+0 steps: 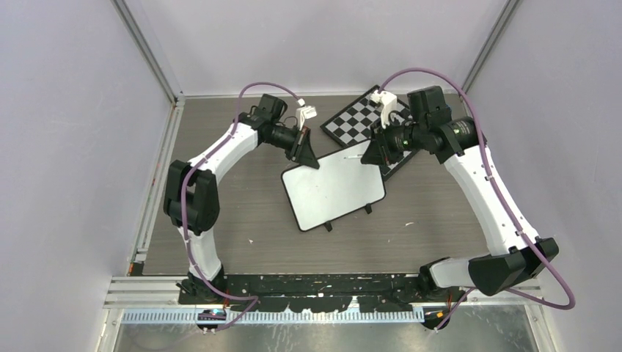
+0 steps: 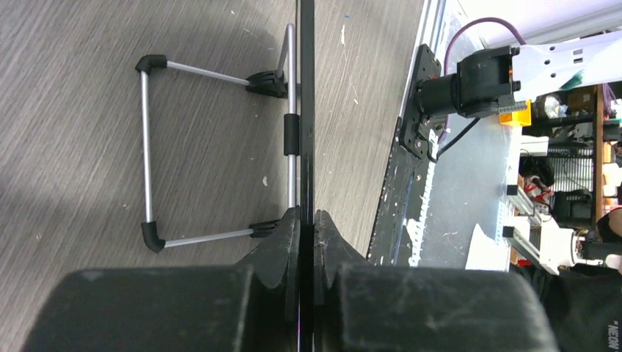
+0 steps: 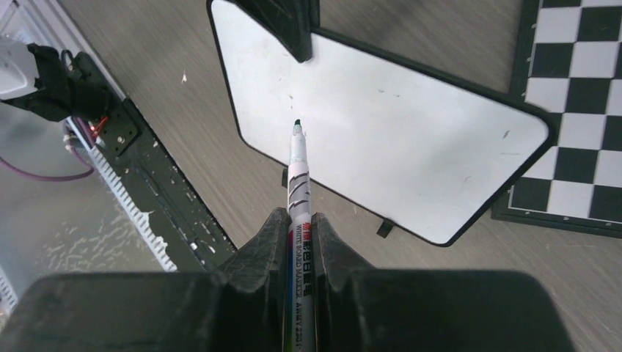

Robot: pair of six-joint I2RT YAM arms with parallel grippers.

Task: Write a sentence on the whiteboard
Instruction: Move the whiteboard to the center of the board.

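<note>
The whiteboard (image 1: 334, 187) lay askew at the middle of the table (image 1: 220, 220), between the two arms, one corner meeting the edge of the chessboard (image 1: 352, 121) at the far right. The left gripper (image 1: 306, 155) was clamped on the whiteboard's far long edge, left of the middle, its fingers (image 2: 282, 246) pressed together on the thin dark edge (the left wrist view saw the whiteboard edge-on, with a wire stand (image 2: 147, 154) folded out behind it). The right gripper (image 1: 370, 155) was closed on a marker (image 3: 299, 176), the barrel pinched between both fingers and pointing out past them. The marker's green tip stood over the white face near one long edge; whether it touched the surface could not be told. The face showed a few small dark specks. Two small black feet stuck out along the whiteboard's near edge.
</note>
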